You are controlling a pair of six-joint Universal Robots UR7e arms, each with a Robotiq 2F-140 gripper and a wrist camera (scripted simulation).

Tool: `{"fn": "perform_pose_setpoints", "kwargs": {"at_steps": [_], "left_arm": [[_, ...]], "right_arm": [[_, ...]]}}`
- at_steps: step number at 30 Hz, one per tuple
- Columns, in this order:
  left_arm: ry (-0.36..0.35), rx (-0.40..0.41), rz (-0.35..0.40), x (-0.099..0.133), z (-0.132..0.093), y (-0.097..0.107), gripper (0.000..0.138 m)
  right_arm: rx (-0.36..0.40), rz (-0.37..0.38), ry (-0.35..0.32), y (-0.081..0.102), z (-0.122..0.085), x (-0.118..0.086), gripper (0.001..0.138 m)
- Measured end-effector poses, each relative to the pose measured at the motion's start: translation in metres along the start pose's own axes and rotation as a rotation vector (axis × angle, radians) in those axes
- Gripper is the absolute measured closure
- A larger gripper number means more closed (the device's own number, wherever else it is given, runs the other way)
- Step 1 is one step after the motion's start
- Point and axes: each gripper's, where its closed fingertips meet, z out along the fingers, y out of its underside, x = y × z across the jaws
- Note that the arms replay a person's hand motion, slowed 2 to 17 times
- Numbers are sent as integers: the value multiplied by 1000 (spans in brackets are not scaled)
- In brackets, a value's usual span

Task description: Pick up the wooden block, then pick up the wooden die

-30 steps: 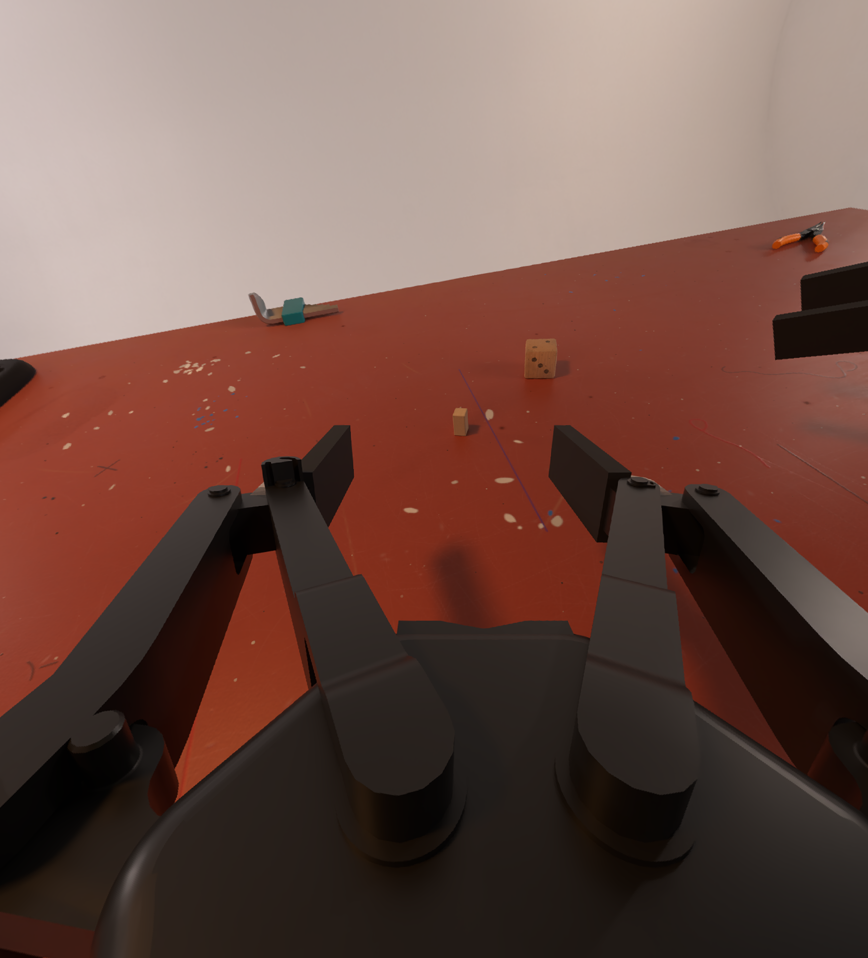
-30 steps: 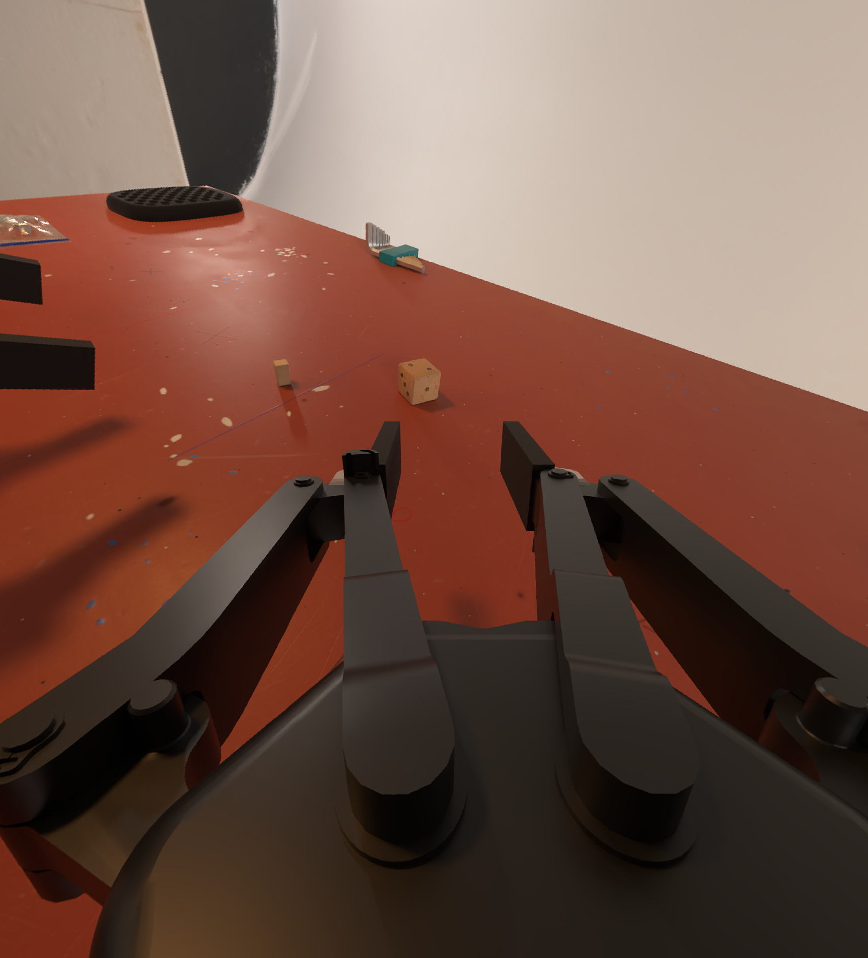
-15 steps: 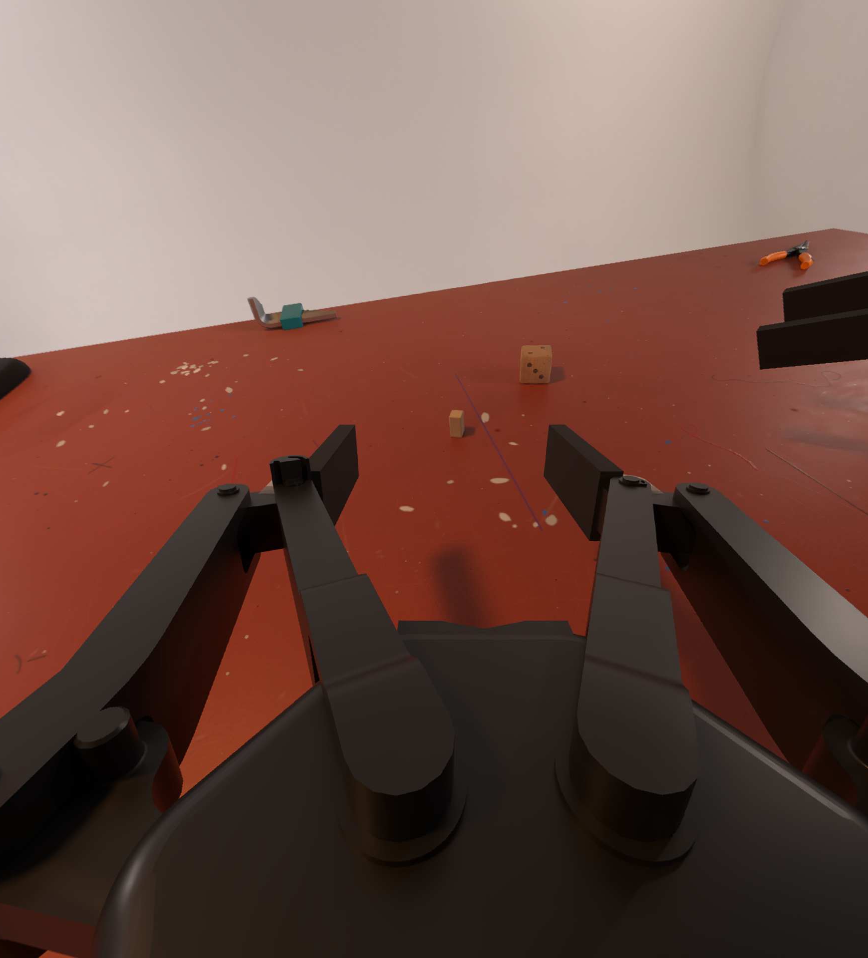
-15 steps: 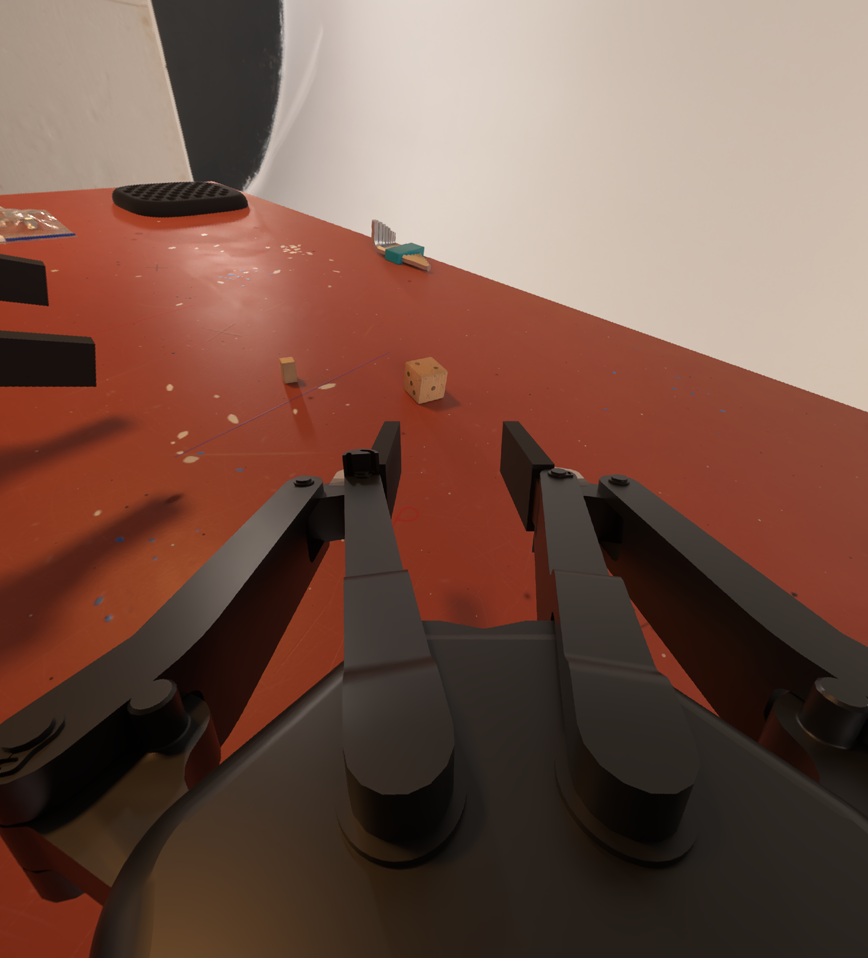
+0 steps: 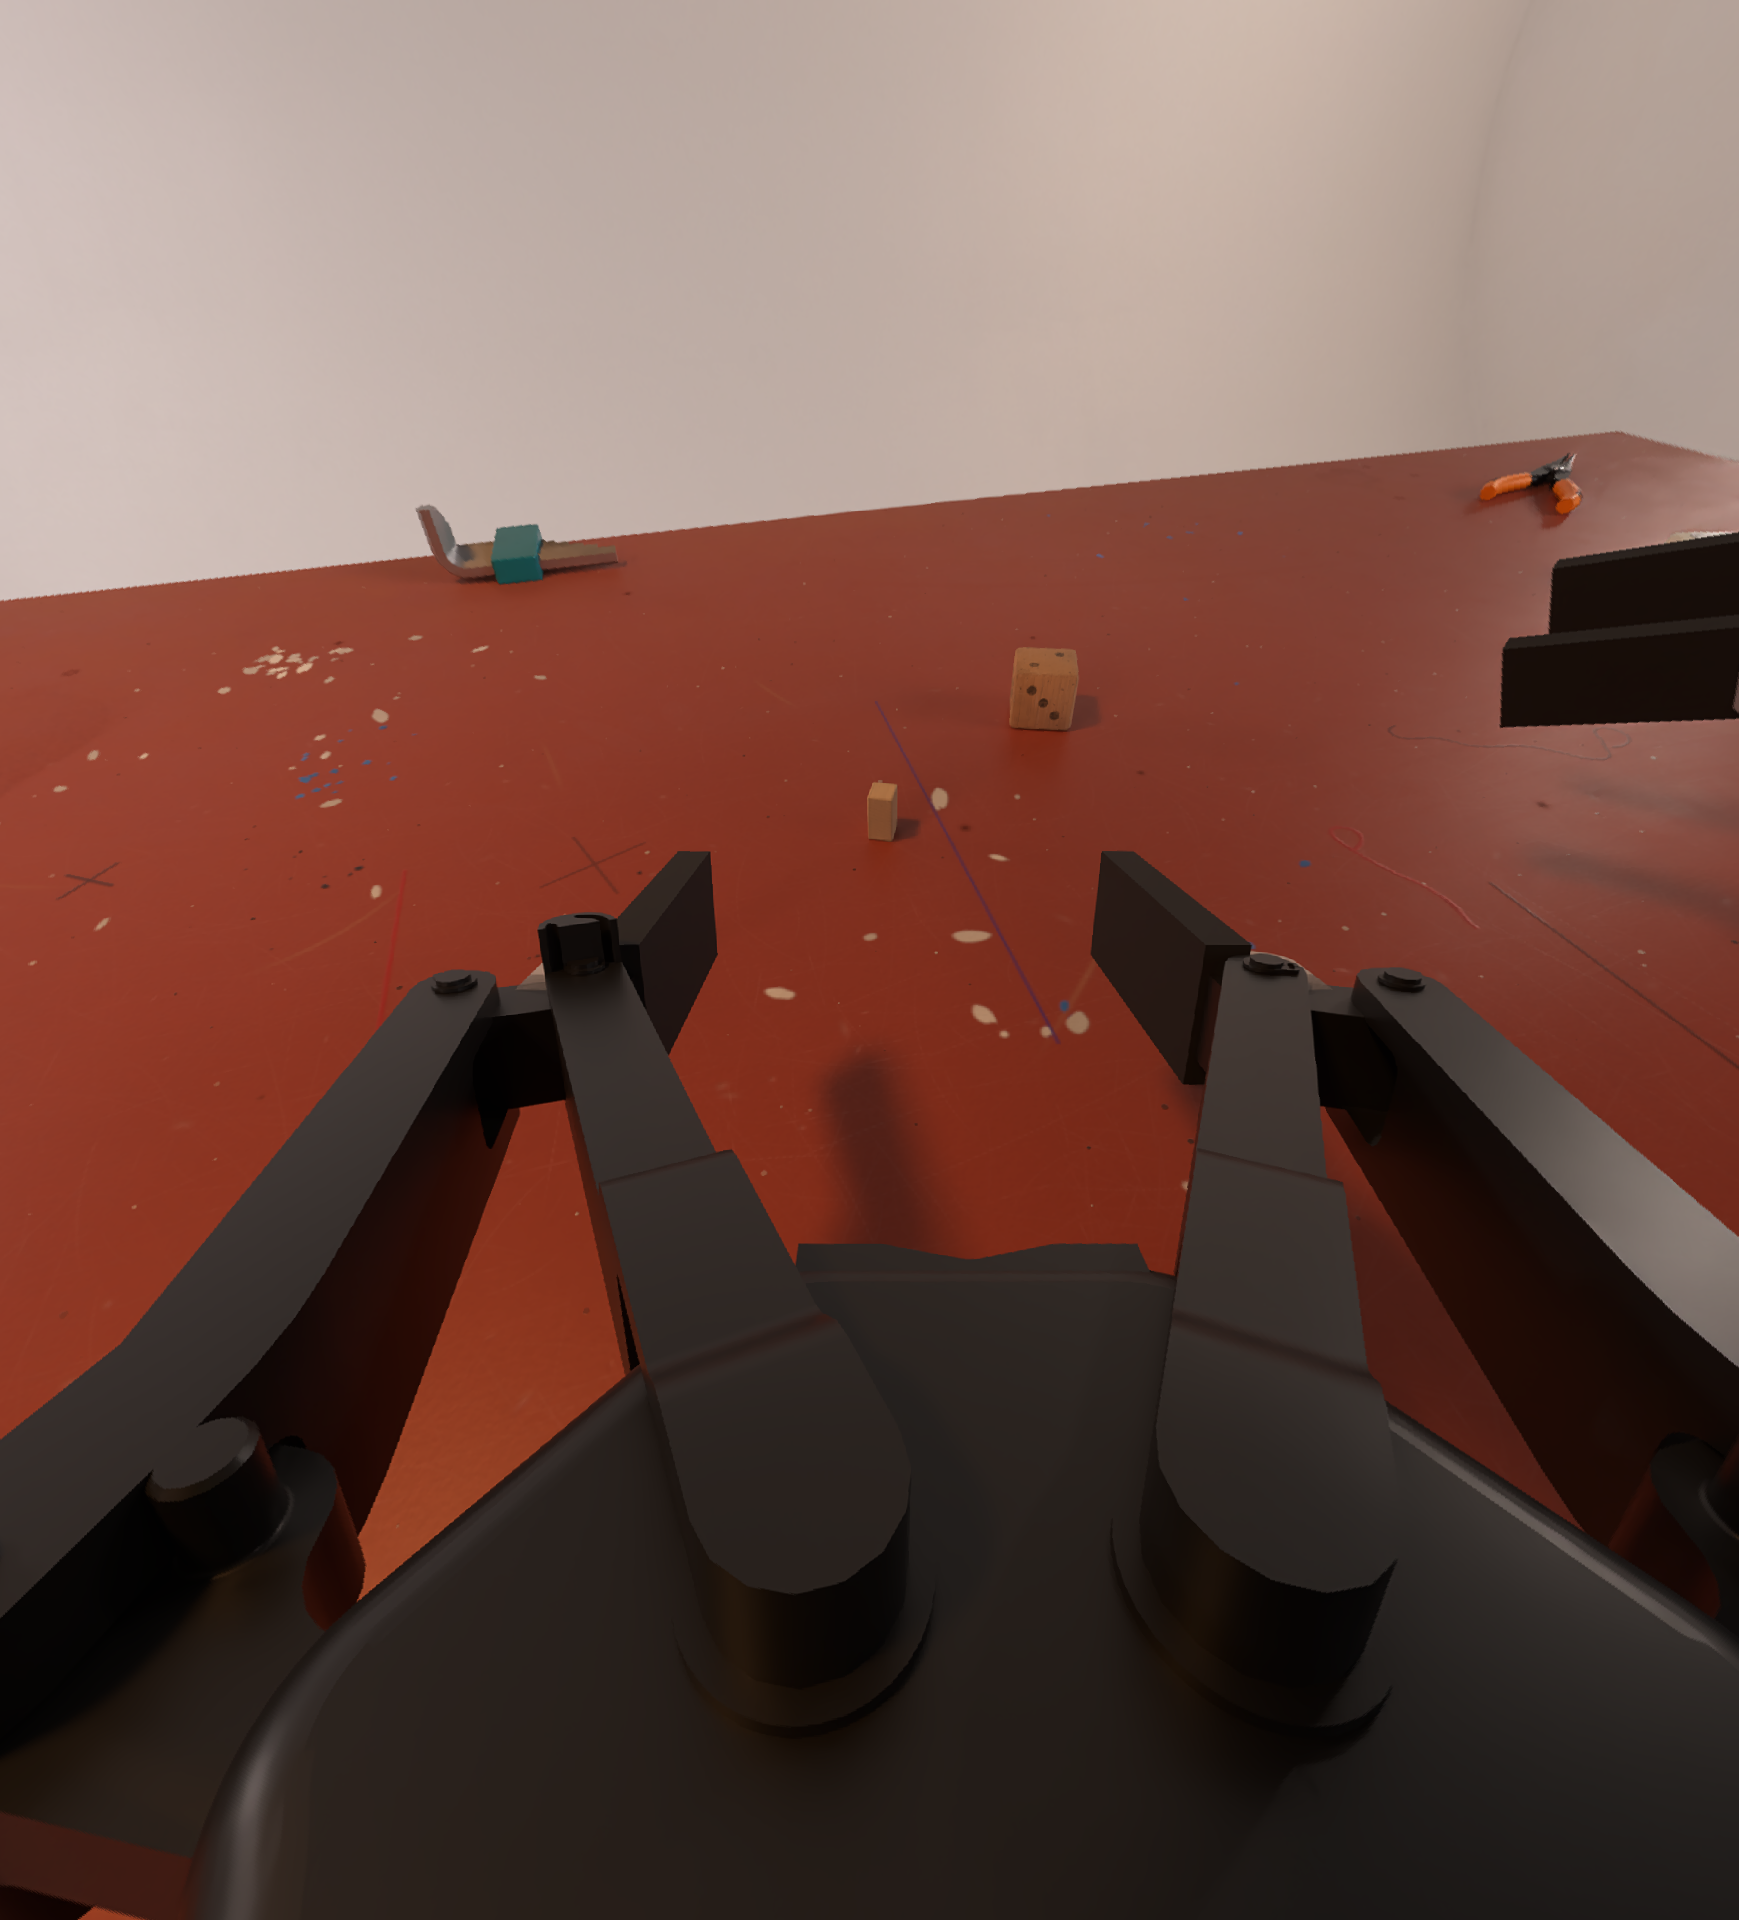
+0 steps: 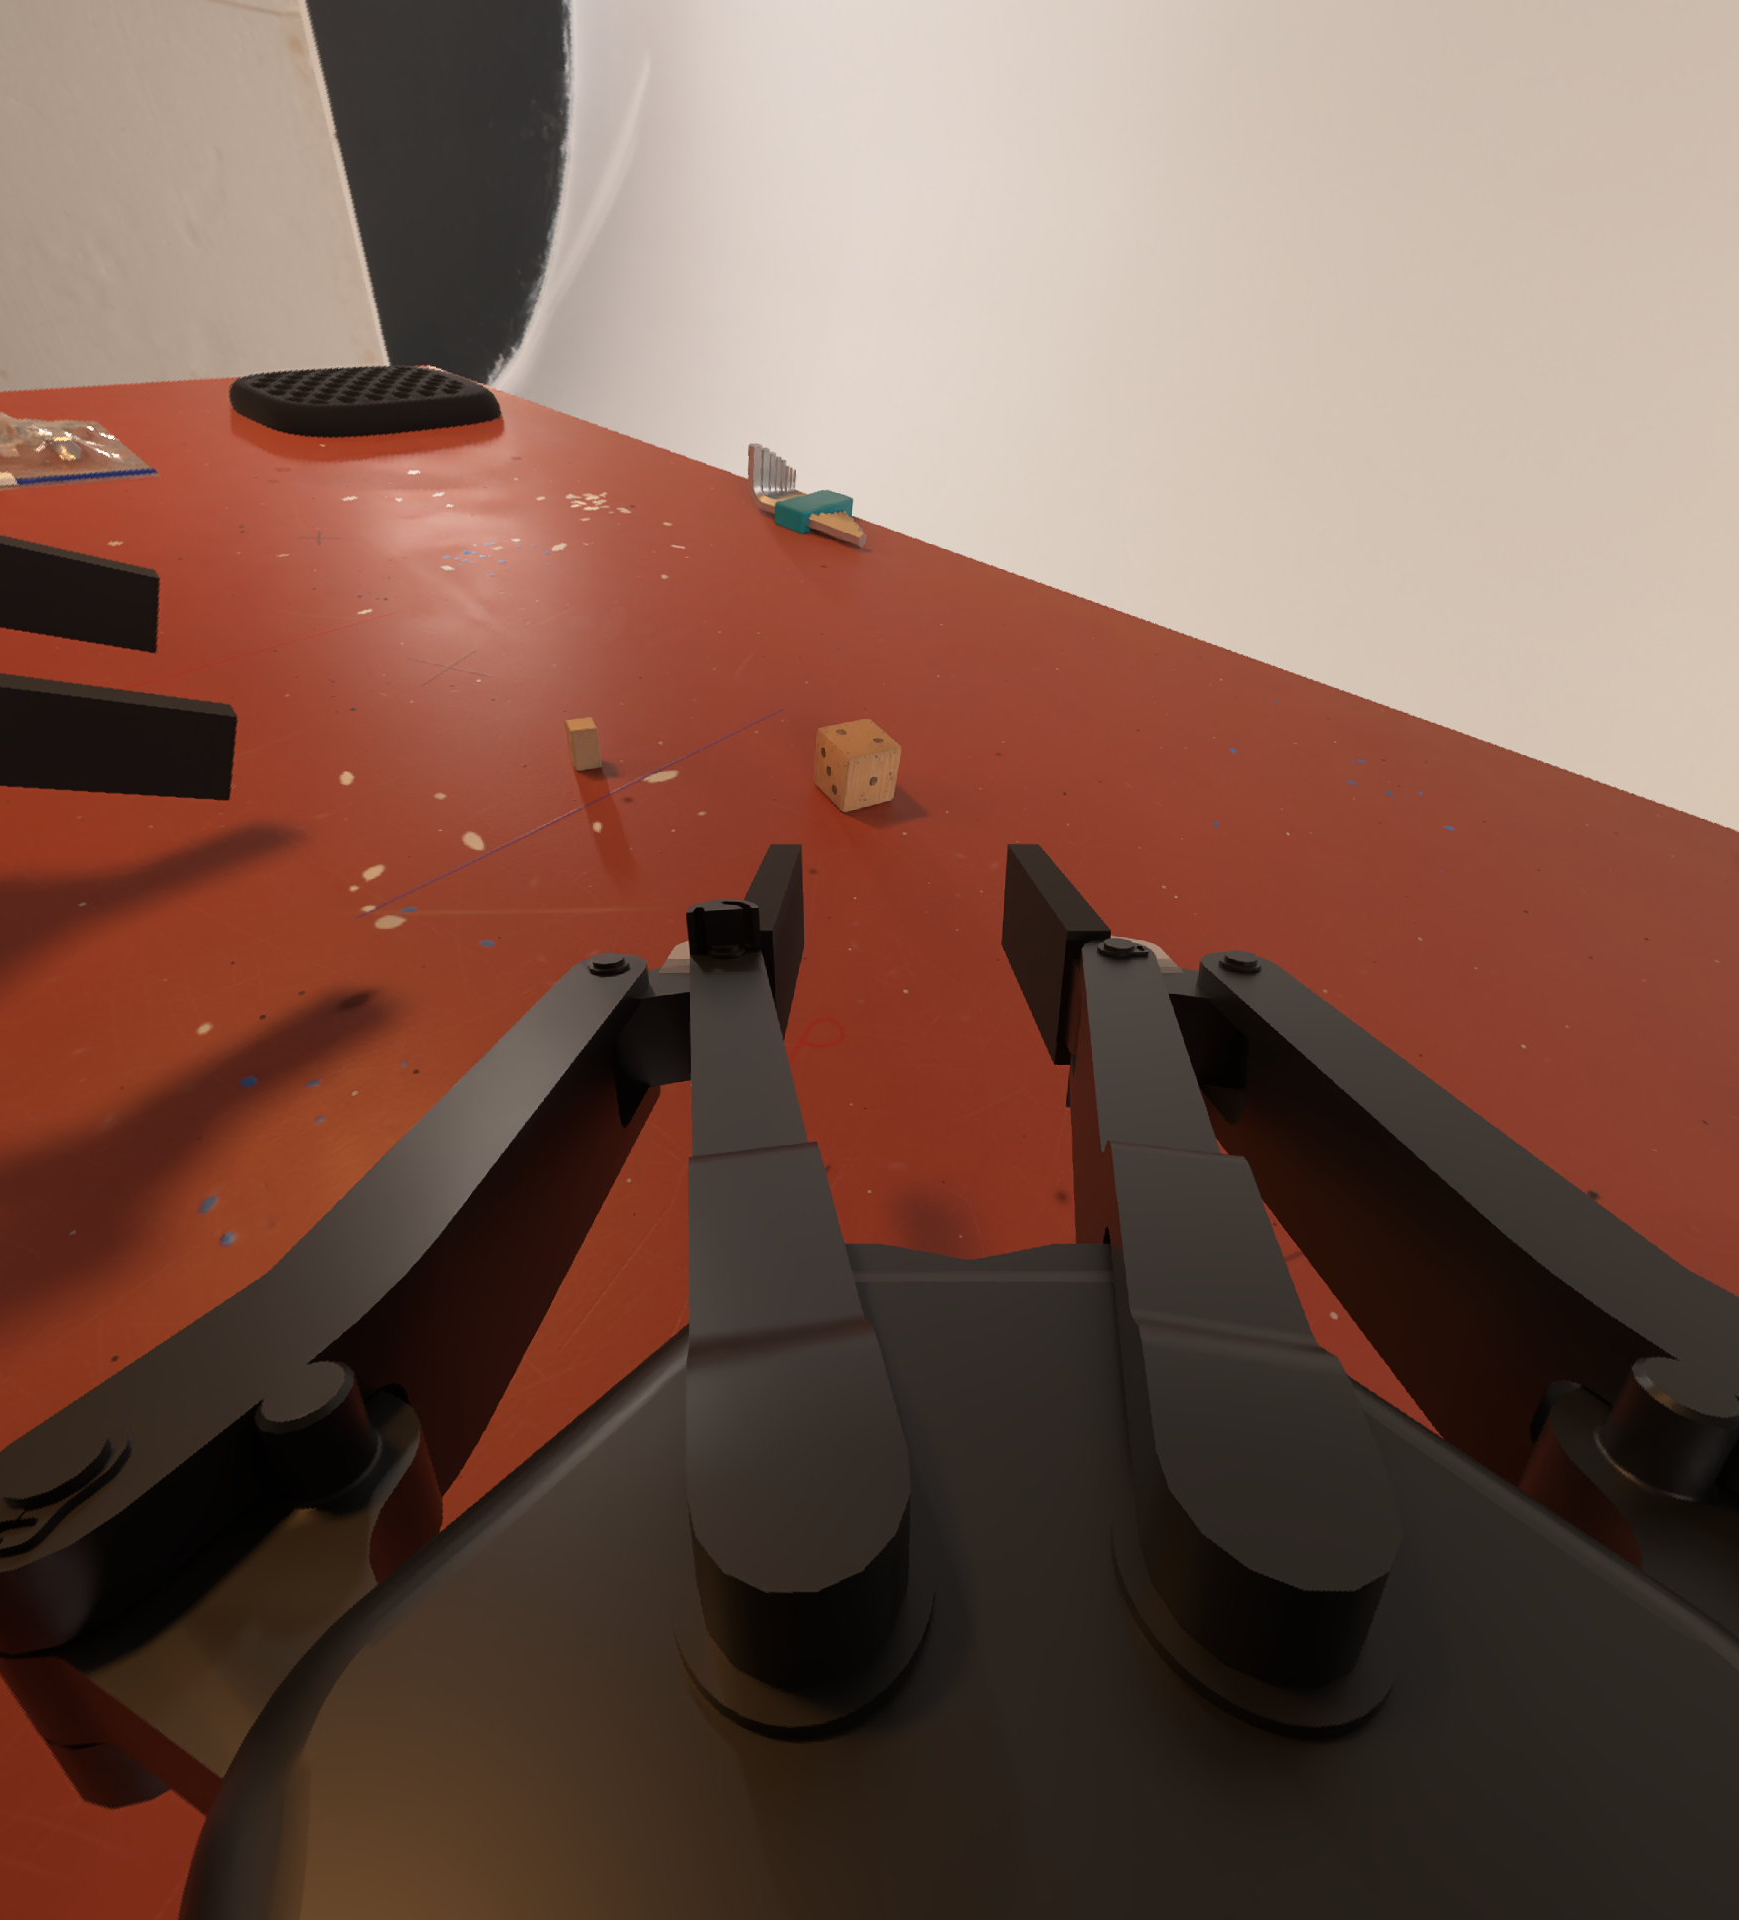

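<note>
A small wooden block (image 5: 881,825) stands on the red table (image 5: 221,1039), ahead of my left gripper (image 5: 904,914) and between its fingers' line. A larger wooden die (image 5: 1043,688) with dark pips sits beyond it to the right. My left gripper is open and empty, above the table. In the right wrist view the block (image 6: 584,744) is ahead to the left and the die (image 6: 856,765) just ahead of my right gripper (image 6: 903,904), which is open and empty. Each gripper's fingers show at the edge of the other's view.
A hex key set with a teal holder (image 5: 515,552) lies near the far table edge. Orange-handled pliers (image 5: 1532,484) lie at the far right. A black perforated pad (image 6: 363,399) and a clear bag of small parts (image 6: 32,449) sit at the far left in the right wrist view.
The left gripper has levelled out and the block and die sit slightly farther left in its view. The right gripper has hardly moved. Both stay open.
</note>
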Motion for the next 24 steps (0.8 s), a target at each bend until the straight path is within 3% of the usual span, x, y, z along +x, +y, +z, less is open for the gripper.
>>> {"fn": "perform_pose_setpoints", "kwargs": {"at_steps": [7,24], "left_arm": [[10,-34,14,-1,8,0,45],[108,-111,55,8,39,-1,54]], "right_arm": [[4,2,3,-1,-1,1,87],[9,8,8,-2,-3,5,87]]}}
